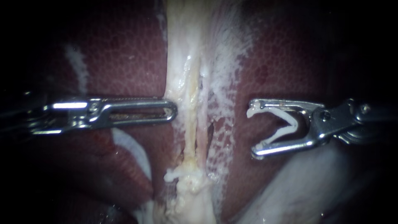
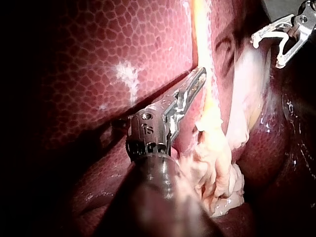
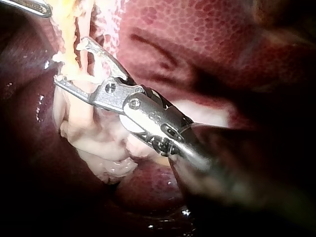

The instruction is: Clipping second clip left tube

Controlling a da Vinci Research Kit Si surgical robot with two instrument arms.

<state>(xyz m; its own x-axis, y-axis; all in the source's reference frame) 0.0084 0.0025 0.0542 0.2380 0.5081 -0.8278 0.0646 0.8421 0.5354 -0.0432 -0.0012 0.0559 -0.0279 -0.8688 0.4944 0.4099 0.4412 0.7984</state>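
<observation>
Two thin tubes run down a pale strip of tissue between the liver lobes. The left tube point(image 1: 190, 124) is yellowish and the right tube point(image 1: 202, 132) is pinker. My left instrument point(image 1: 172, 111) comes in from the left with its jaws shut, their tip against the strip's left edge; in the left wrist view its jaws point(image 2: 192, 86) lie beside the yellow tube point(image 2: 205, 59). My right instrument point(image 1: 251, 132) stands right of the strip, apart from both tubes. Its jaws are spread wide and hold an open white clip point(image 1: 286, 124) between them. In the right wrist view those jaws point(image 3: 71, 62) overlap the tubes.
Dark red liver point(image 1: 124, 58) lies on both sides of the strip. Frayed white tissue point(image 1: 226, 62) fans out right of the tubes. A ragged pale lump point(image 1: 188, 178) sits where the tubes end low down. Smooth pale tissue point(image 1: 298, 191) fills the lower right.
</observation>
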